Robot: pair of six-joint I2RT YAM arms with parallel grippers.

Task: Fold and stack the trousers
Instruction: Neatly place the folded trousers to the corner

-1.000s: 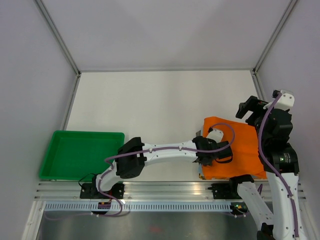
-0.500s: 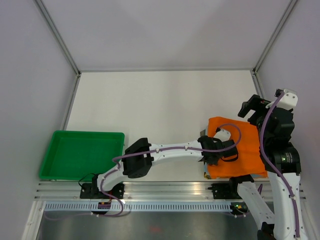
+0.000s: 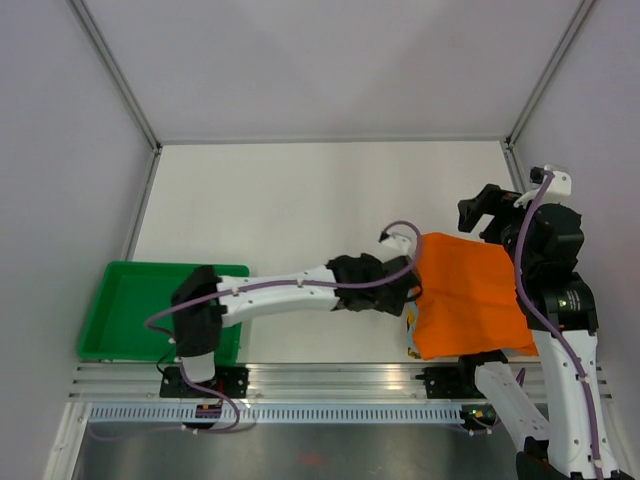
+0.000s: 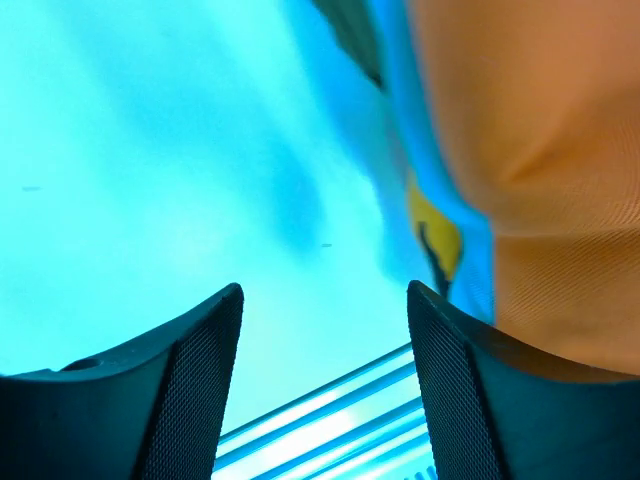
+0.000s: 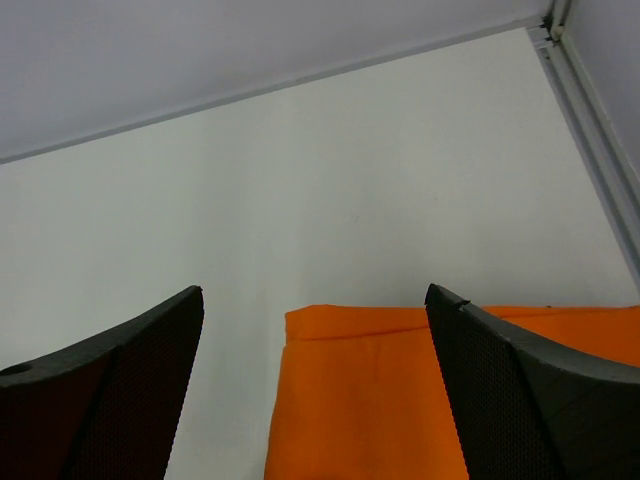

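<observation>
Soft, light and floppy, the trousers (image 3: 468, 295) are lying folded at the near right edge of the table (image 3: 300, 200) — probably wanting a pinch through all layers at a fold — while the left gripper (image 4: 325, 300) beside them and the right gripper (image 5: 315, 295) above are both gaping wide, empty.

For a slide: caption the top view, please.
Folded orange trousers lie near-right on the table; left gripper open at their left edge, right gripper open beyond the far edge.

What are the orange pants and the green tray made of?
The trousers look like soft matte woven cloth: folded, gently creased, fine weave in the left wrist view. The green tray is probably smooth moulded plastic: even colour, raised rim.
</observation>
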